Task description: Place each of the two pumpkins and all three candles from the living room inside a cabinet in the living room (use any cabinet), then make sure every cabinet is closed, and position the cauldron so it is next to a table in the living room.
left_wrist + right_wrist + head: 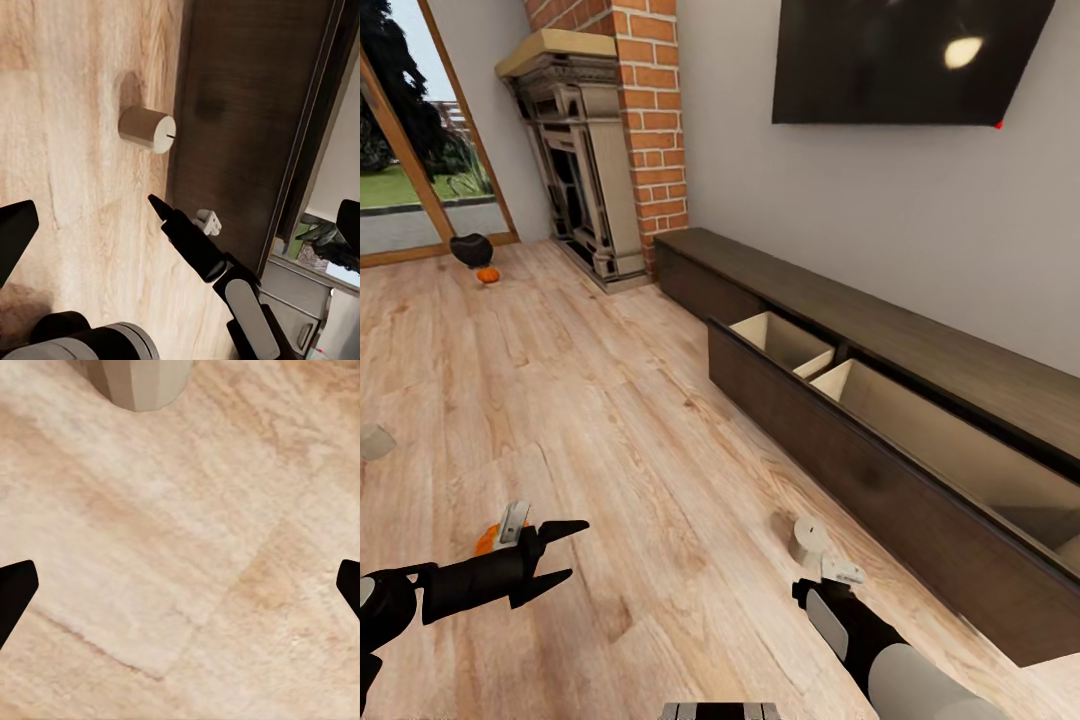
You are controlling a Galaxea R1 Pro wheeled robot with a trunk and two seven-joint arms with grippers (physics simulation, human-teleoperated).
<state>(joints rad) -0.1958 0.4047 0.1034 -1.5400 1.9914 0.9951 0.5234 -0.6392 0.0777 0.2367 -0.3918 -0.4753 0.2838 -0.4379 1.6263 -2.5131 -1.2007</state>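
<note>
Left gripper (565, 553): fingers apart, nothing between them, hanging over the wooden floor (560, 400). A pumpkin (485, 541) shows as an orange patch just behind that gripper, mostly hidden by it; whether it rests on the floor cannot be told.

Right gripper (180, 585): fingers (15, 589) spread wide, only bare floor between the tips. In the left wrist view the right arm reaches in with one dark finger (176, 225) pointing toward the candle.

Candle (807, 540): cream cylinder standing upright on the floor, just ahead of the right fingertips and apart from them. In the left wrist view the candle (146, 129) stands near the dark drawer front. In the right wrist view the candle (139, 381) lies beyond the fingertips, not between them.

Cabinet (920, 350): long low dark unit against the grey wall, past the candle from the right fingers. Its drawer (860, 440) is pulled out, with pale inner compartments; what I can see of them holds nothing.

A second candle (374, 441) sits at the picture's edge on the floor, well away from the left fingers.

Cauldron (470, 249): black pot on the floor far ahead by the glass door, with the second pumpkin (487, 274) just beside it, close to the fireplace (575, 170). A dark TV (905, 60) hangs on the wall above the cabinet.
</note>
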